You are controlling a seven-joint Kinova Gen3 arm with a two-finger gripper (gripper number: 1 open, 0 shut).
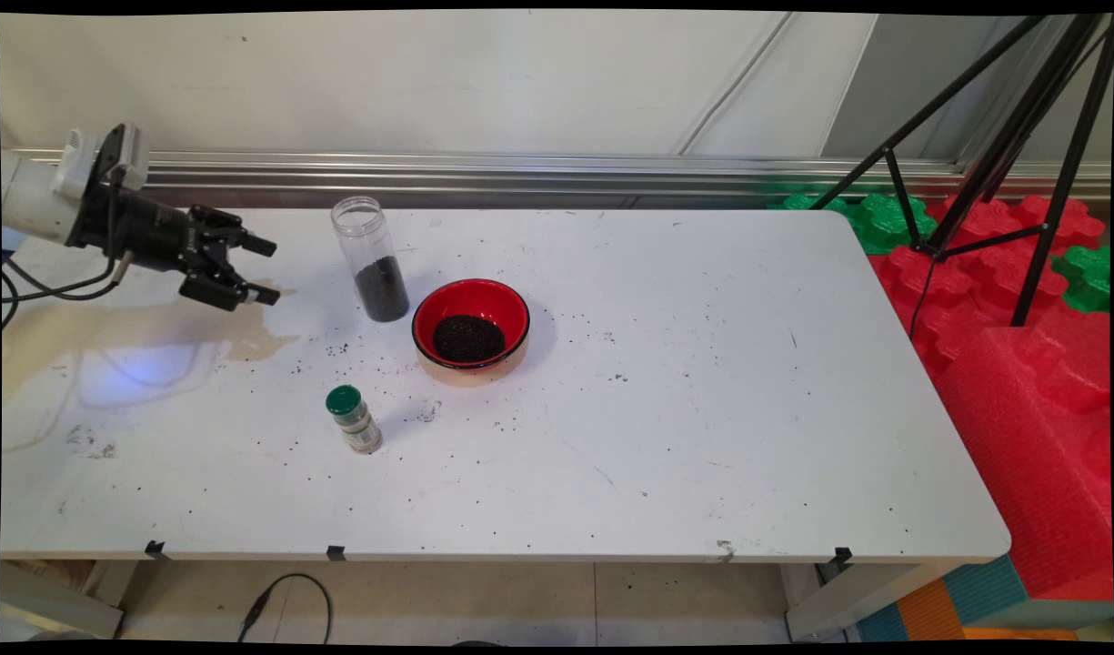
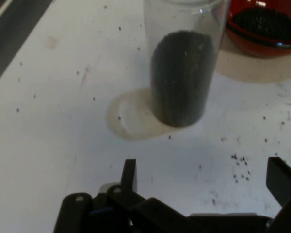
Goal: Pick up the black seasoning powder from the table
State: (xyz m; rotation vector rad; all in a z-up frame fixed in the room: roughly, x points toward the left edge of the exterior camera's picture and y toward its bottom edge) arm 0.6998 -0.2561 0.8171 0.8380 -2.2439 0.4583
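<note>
My gripper [image 1: 264, 269] hangs spread and empty near the table's [image 1: 702, 437] far-left edge; the tall open jar [image 1: 372, 259] could tip and spill if I nudge it.

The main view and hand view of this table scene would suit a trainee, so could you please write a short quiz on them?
1. True or false: the gripper holds the clear plastic jar partly filled with dark grains.
2. Multiple choice: what lies inside the red bowl with a black rim? A) dark grains B) green caps C) water
3. Fill in: the small bottle nearer the table's front edge has a ____ cap.

Key:
1. False; the gripper is open and apart from the jar, to its left in the main view.
2. A
3. green
</note>
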